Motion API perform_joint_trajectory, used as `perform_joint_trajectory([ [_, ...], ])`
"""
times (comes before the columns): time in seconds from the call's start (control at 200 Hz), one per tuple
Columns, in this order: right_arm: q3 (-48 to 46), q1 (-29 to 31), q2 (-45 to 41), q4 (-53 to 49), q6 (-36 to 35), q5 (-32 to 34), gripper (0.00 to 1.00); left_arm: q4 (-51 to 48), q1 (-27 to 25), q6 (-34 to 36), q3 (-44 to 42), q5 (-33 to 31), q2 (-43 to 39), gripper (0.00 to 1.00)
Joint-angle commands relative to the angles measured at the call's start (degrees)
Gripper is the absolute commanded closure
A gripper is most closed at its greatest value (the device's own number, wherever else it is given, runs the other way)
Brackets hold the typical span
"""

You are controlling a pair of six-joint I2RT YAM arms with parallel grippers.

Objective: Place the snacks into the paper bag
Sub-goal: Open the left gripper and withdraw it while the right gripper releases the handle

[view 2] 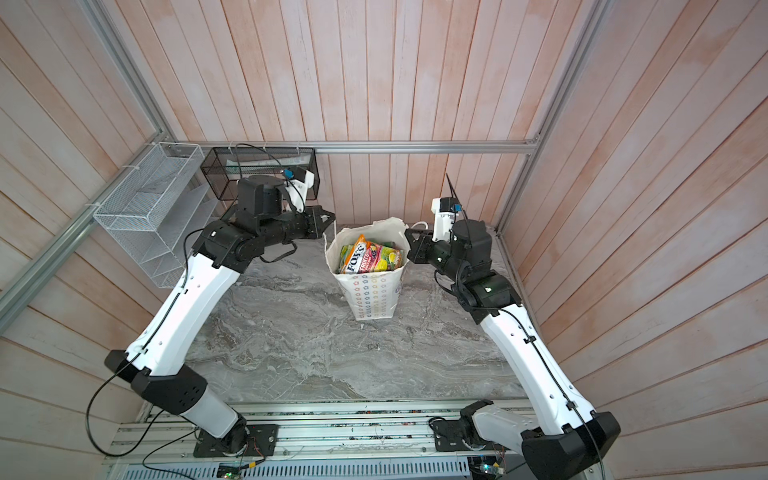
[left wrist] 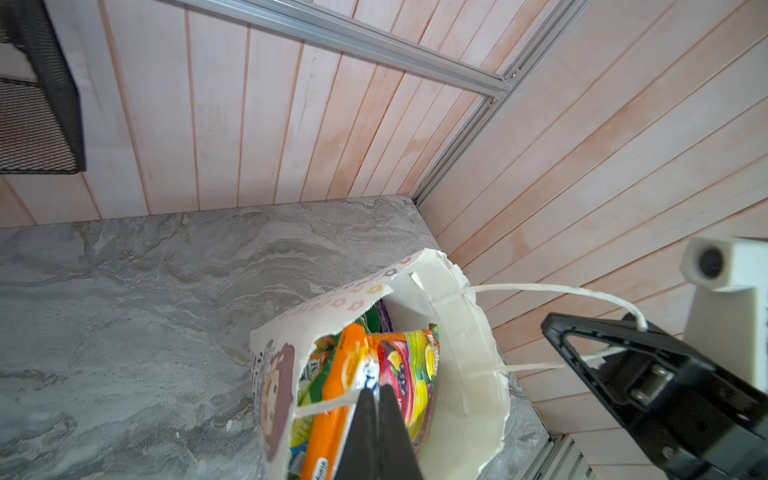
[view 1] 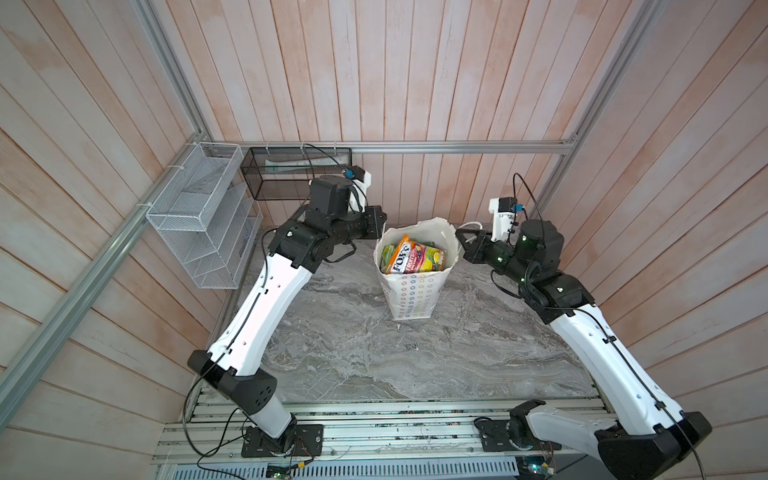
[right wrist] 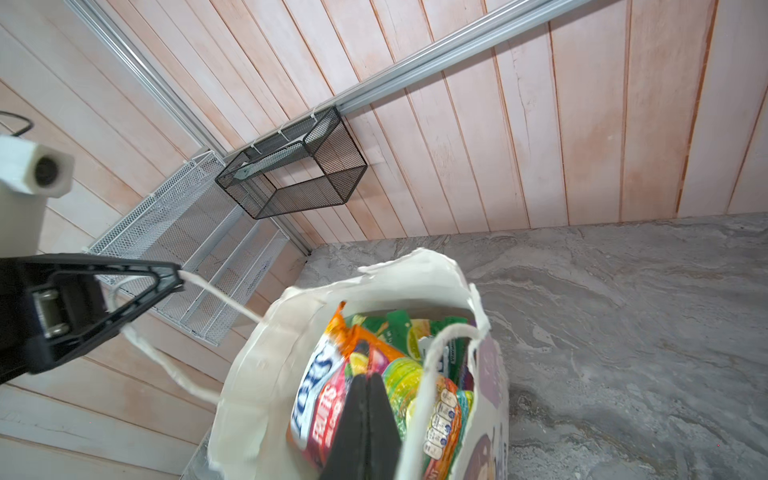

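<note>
Pinched shut close to the lens, the left hand [left wrist: 372, 390] holds the left cord handle [right wrist: 220, 295] of the paper bag [view 1: 415, 299]. The right hand [right wrist: 365, 376] clamps the right cord handle [left wrist: 561, 291], probably stretching the mouth apart. FOX'S candy packets [view 1: 411, 259] sit inside, bag upright on the table [view 1: 332, 345]. Each wrist view confirms the opposite hand's grip; top views barely do.

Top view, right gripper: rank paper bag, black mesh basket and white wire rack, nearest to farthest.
From the right gripper, in a top view:
1. paper bag: right beside it, mid-scene.
2. black mesh basket: hung at the back, beyond the bag to the left.
3. white wire rack: far left side, farthest.
</note>
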Motion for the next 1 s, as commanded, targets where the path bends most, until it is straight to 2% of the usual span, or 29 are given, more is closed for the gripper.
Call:
perform_joint_trajectory([
  [0.0, -1.7, -0.5, 0.8, 8.1, 1.8, -2.0, 1.00, 8.3, 2.3, -2.6, -6.5, -2.0, -1.7, 1.00],
  [0.215, -0.4, -0.6, 3.5, 7.4, 2.9, -4.3, 1.00, 10.6, 4.9, -4.4, -8.4, 4.2, -2.7, 1.00],
  [0.37, 1.5, -0.6, 4.0, 5.0, 2.6, -4.5, 1.00, 15.5, 4.9, -4.8, -12.7, 4.0, -6.7, 1.00],
  [0.59, -2.4, -1.0, 2.9, 5.2, 3.7, -5.3, 1.00, 17.2, 4.9, -7.2, -18.9, 5.1, -8.1, 1.00],
  [0.83, -3.2, -2.7, 1.9, 4.2, 4.0, -6.3, 1.00, 19.3, 4.9, -7.6, -20.4, 6.1, -8.5, 1.00],
  [0.865, -3.2, -2.9, 1.8, 4.1, 4.0, -6.3, 1.00, 19.5, 4.9, -7.6, -20.5, 6.1, -8.6, 0.94],
  [0.905, -3.0, -2.9, 1.7, 4.0, 4.1, -6.5, 0.94, 19.6, 4.9, -7.5, -20.6, 6.0, -8.6, 0.83],
  [0.995, -2.5, -3.2, 1.5, 3.2, 4.2, -7.1, 0.67, 20.0, 5.0, -7.0, -20.5, 5.9, -8.9, 0.56],
])
